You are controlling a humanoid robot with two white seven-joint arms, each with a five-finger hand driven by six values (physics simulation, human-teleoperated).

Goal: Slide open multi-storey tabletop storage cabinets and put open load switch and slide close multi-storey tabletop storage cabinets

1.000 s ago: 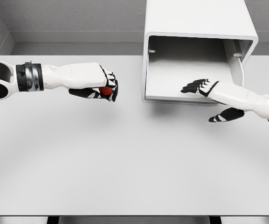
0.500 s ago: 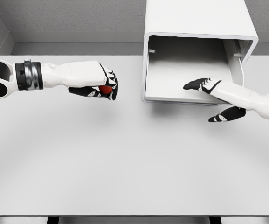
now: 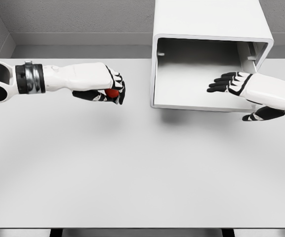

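2 hands in view, 1 busy. Left hand (image 3: 100,89) is curled tight around a small red object (image 3: 112,93), presumably the load switch, held off the table (image 3: 132,168) at upper left, just beside the cabinet's left wall but not touching it. Only a sliver of red shows between the dark fingers (image 3: 117,94), so the exact grip can't be told.

Right hand (image 3: 241,91) has fingers spread flat, holding nothing, hovering at the right part of the cabinet (image 3: 206,19) mouth over the pulled-out drawer (image 3: 191,91); thumb hangs below the drawer's front lip. Likely it is steadying or clearing the drawer so the switch can go in.

Drawer is open and looks bare inside, so opening seems done, placing not yet done. Free room: left half of the drawer floor is unobstructed, wide table space in front. Edges to mind: the drawer's left wall and front lip sit between the switch and the floor, so the left hand needs to lift over. Right hand crowds the right side.
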